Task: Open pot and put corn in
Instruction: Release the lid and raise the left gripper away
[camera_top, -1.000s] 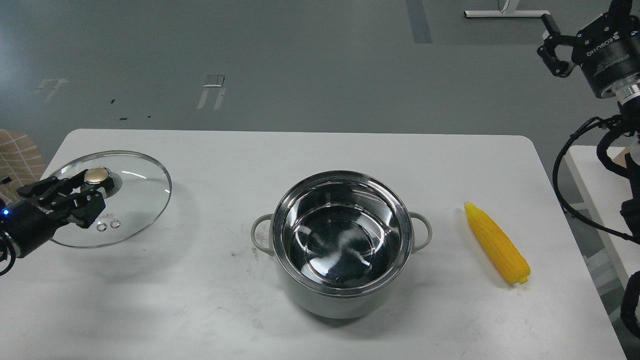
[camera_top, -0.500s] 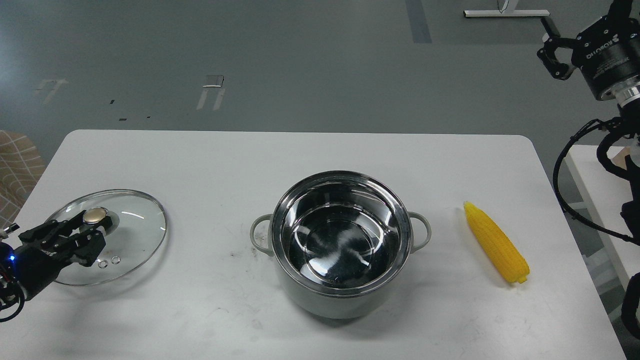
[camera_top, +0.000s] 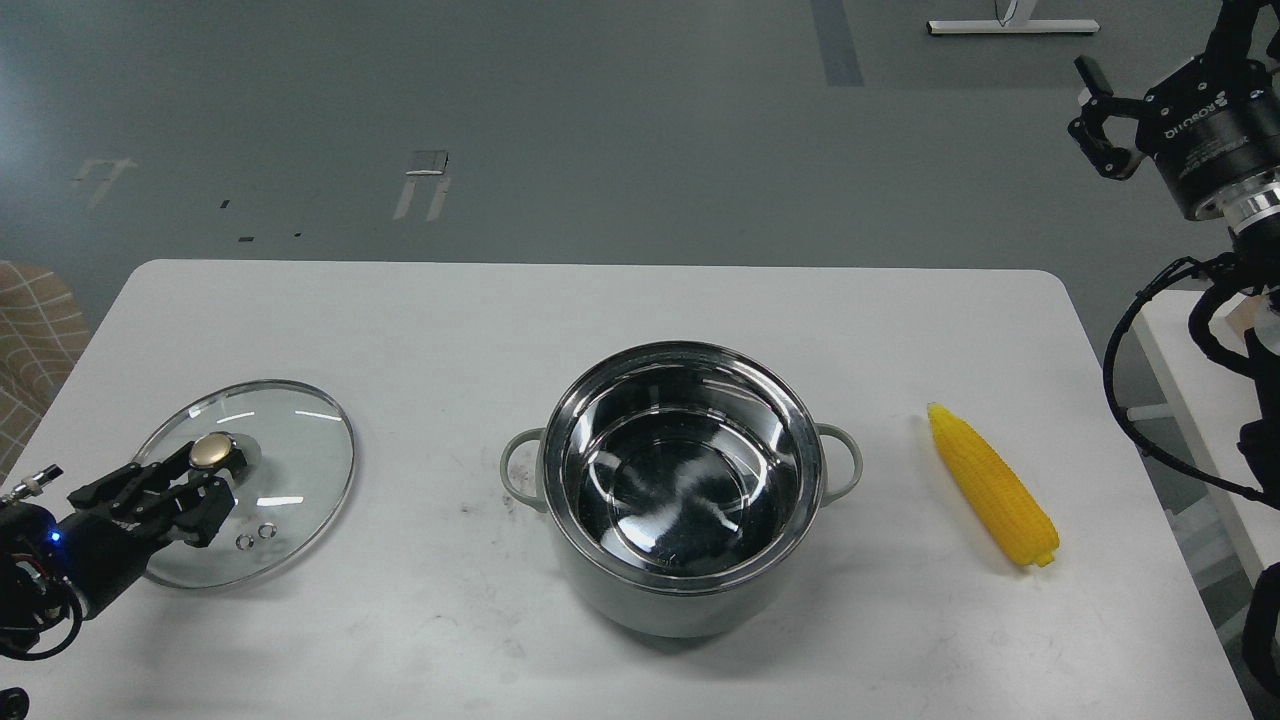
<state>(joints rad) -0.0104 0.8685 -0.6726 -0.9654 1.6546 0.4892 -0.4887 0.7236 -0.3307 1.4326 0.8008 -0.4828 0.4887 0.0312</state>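
Note:
The pot (camera_top: 684, 490) stands open and empty at the table's middle, steel inside, grey-green outside, a loop handle on each side. The corn (camera_top: 992, 484), a bright yellow cob, lies on the table to the pot's right, its tapered end pointing away from me. The glass lid (camera_top: 290, 450) with a gold knob (camera_top: 212, 452) is down on the table at the left. My left gripper (camera_top: 200, 482) is letting go of the lid at its knob. My right gripper (camera_top: 1092, 115) is open and empty, raised high beyond the table's right edge, far from the corn.
The white table (camera_top: 600, 300) has bare room behind the pot and between pot and lid. A second white table (camera_top: 1195, 360) stands to the right, with my right arm's cables hanging over it. Grey floor lies beyond.
My left gripper has lowered the lid from above the table's left edge down to the tabletop and shifted it slightly right. My right gripper barely moved.

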